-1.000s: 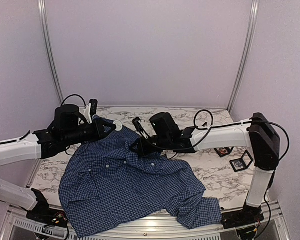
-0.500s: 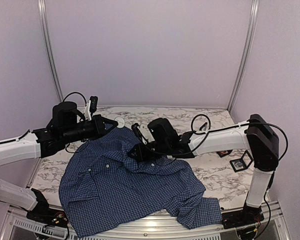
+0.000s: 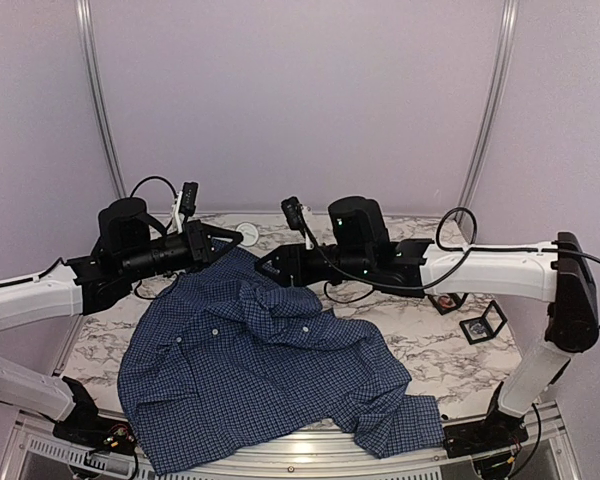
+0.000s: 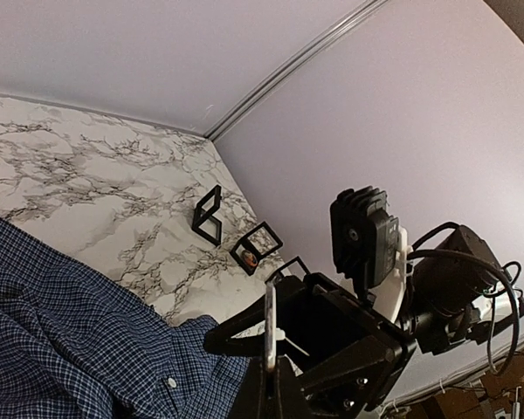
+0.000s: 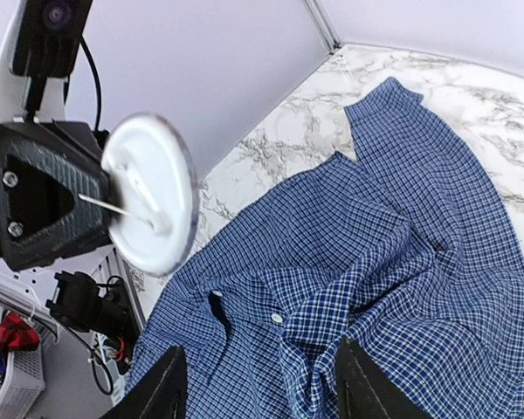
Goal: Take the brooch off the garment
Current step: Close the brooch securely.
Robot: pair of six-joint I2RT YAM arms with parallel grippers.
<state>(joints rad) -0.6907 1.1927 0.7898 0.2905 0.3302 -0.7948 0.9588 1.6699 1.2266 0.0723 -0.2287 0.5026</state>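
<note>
Right wrist shows the brooch [image 5: 153, 196], a round white disc, blurred.

No lettering, number, brand or sign is showing legibly in any view: the garment [image 3: 250, 350], the marbled bench [image 3: 430, 345] and the pale back of the brooch [image 5: 153, 192] are presenting plain surfaces, and the small framed pieces [image 3: 483, 322] are appearing too small to read.

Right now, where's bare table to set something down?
Free: the marble table right of the shirt, bordered by the framed pieces; and the far strip between right arm and back wall. Crowded: far left, where the left gripper, holding the brooch, and the open right gripper hang over the shirt's far edge.
</note>
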